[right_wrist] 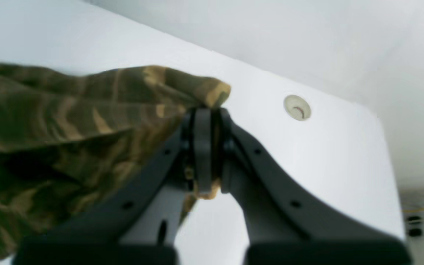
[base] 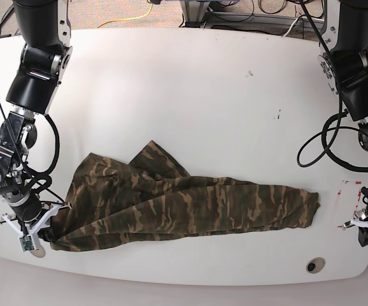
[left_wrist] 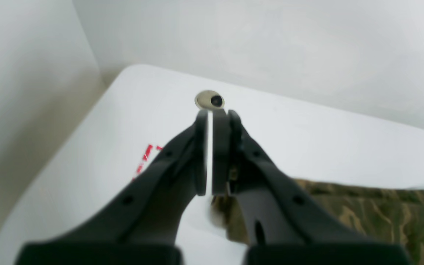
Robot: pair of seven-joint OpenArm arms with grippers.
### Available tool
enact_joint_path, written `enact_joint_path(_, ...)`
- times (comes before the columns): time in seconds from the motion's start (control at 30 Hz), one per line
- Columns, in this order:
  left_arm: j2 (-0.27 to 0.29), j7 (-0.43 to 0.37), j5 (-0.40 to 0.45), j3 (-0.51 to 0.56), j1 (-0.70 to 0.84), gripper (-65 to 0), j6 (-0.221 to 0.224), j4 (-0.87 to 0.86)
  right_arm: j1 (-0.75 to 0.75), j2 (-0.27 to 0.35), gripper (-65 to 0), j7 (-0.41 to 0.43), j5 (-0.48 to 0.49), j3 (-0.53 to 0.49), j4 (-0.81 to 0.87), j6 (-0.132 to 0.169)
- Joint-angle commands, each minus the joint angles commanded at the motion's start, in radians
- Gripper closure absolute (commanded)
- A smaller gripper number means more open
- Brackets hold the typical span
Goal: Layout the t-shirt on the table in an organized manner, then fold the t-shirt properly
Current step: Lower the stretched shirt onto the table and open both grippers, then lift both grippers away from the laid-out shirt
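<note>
T-shirt stretched across the near half of the bench, between the two arms.

In the base view the t-shirt (base: 184, 207) lay on the bench (base: 190, 83) toward its near edge. The right gripper (base: 41, 233) stood at the shirt's left end, touching the cloth; the left gripper (base: 365, 231) stood well apart from the shirt's right end. A grommet hole (base: 314, 264) sat near the front edge, right of the shirt, and tape marks (base: 351, 188) lay beside the left gripper.
</note>
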Motion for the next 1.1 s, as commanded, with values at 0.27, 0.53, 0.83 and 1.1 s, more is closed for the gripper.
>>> enact_joint_path(0.27, 0.003, -0.078, 0.002, 0.003, -0.008, -0.4, 0.0, -0.11, 0.02, -0.02, -0.6, 0.094, 0.0, -0.008, -0.161, -0.005)
enact_joint_path(0.53, 0.002, -0.089, -0.002, 0.066, -0.02, -0.6, 0.0, -0.135, 0.077, 0.005, -20.5, 0.176, -0.002, -0.161, -0.356, -0.025)
enact_joint_path(0.83, 0.0, -0.083, -0.003, 0.064, -0.005, -9.4, 0.0, -0.133, 0.023, 0.051, -65.0, 0.155, 0.005, -0.216, -0.253, -0.086)
enact_joint_path(1.1, -0.003, -0.084, -0.003, 0.055, 0.034, -43.5, 0.0, -0.11, -0.152, 0.04, -65.0, -0.055, 0.008, -0.06, 0.046, -0.084)
